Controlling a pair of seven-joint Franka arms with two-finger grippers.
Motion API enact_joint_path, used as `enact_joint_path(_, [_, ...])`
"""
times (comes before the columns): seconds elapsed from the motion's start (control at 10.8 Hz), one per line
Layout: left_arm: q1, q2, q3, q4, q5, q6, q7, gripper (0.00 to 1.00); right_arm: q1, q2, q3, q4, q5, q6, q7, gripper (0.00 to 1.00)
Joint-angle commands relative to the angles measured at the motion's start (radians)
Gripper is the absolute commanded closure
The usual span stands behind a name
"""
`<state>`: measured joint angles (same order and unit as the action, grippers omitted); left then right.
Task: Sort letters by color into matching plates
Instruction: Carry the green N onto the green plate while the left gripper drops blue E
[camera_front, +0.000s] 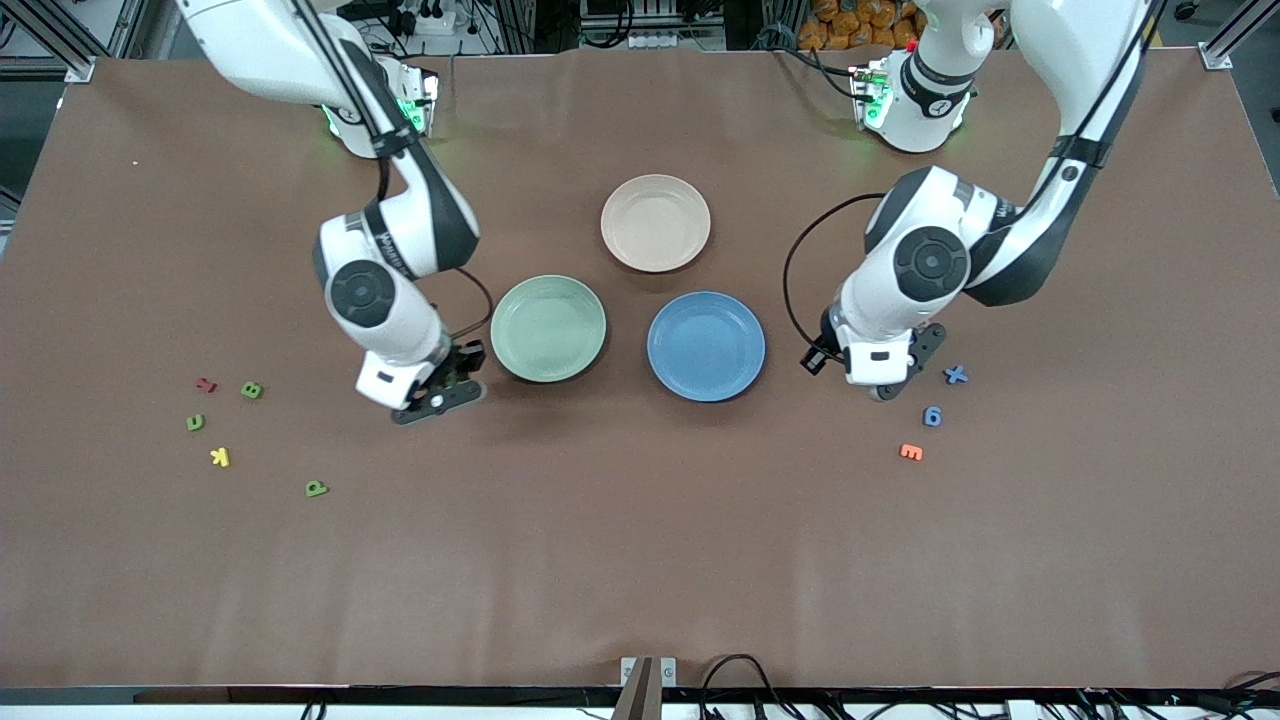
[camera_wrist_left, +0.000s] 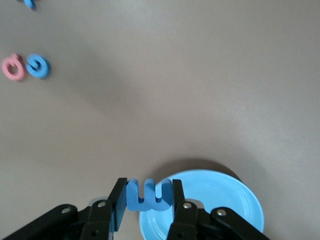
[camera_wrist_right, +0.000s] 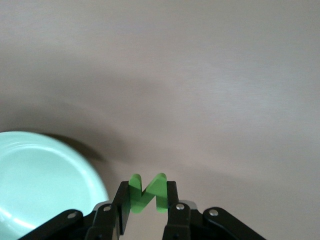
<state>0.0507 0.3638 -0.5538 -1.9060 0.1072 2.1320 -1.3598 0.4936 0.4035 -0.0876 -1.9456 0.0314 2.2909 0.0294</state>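
Observation:
My right gripper (camera_front: 440, 392) is shut on a bright green letter N (camera_wrist_right: 147, 193) and holds it over the table just beside the mint green plate (camera_front: 547, 328), toward the right arm's end; the plate's rim shows in the right wrist view (camera_wrist_right: 40, 180). My left gripper (camera_front: 880, 385) is shut on a blue letter (camera_wrist_left: 148, 196) over the table beside the blue plate (camera_front: 706, 346), at that plate's edge in the left wrist view (camera_wrist_left: 220, 200). Both plates are bare. Green letters (camera_front: 252, 390), (camera_front: 195, 422), (camera_front: 316, 489) lie toward the right arm's end. Blue letters (camera_front: 956, 375), (camera_front: 932, 416) lie toward the left arm's end.
A beige plate (camera_front: 655, 222) sits farther from the front camera than the two plates. A red letter (camera_front: 206, 384) and a yellow one (camera_front: 220, 457) lie among the green ones. An orange letter (camera_front: 911, 452) lies near the blue ones. A pink letter (camera_wrist_left: 13, 68) shows beside a blue one (camera_wrist_left: 38, 66).

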Motion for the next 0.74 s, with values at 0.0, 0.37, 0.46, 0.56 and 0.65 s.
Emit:
enact_joint_path(0.0, [-0.073,0.065,-0.003,-0.002,0.008,0.106,-0.142,1.0,0.068,0.021,0.034,0.01,-0.031,-0.013,0.069,0.79])
enact_joint_path(0.37, [-0.109,0.159,0.0,-0.002,0.017,0.207,-0.189,1.0,0.167,0.064,0.043,0.01,-0.054,-0.011,0.099,0.79])
enact_joint_path(0.46, [-0.109,0.179,0.0,-0.002,0.034,0.218,-0.191,1.0,0.171,0.072,0.049,0.01,-0.06,-0.011,0.106,0.79])
enact_joint_path(0.56, [-0.111,0.191,0.0,-0.002,0.064,0.22,-0.193,1.0,0.171,0.075,0.054,0.011,-0.061,-0.011,0.106,0.79])
enact_joint_path(0.65, [-0.12,0.202,0.0,-0.001,0.069,0.224,-0.194,1.0,0.171,0.078,0.054,0.016,-0.061,-0.011,0.107,0.79])
